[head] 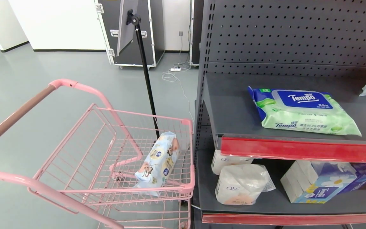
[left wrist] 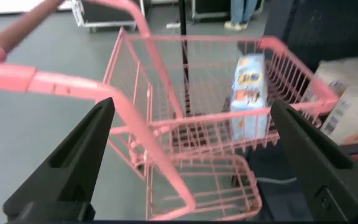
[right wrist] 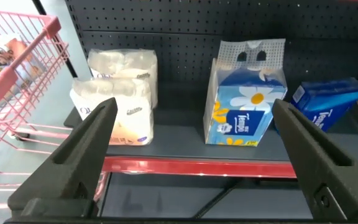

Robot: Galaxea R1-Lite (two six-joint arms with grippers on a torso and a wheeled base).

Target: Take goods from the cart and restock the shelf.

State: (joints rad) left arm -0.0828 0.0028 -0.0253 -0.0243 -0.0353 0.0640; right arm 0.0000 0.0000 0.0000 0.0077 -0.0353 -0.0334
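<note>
just one soft pack (head: 159, 162) stands in the pink cart (head: 75, 84); left gripper (left wrist: 191, 106) and right gripper (right wrist: 194, 104) gape empty.

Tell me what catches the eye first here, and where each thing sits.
The pink cart stands left of the shelf unit, one light-blue pack leaning inside at its shelf end. A green wipes pack lies flat on the upper shelf, and white packs and a blue tissue box sit on the lower shelf.

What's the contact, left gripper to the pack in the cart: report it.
Apart. The left wrist view shows the left gripper open outside the cart, whose rail lies between it and the pack.
</note>
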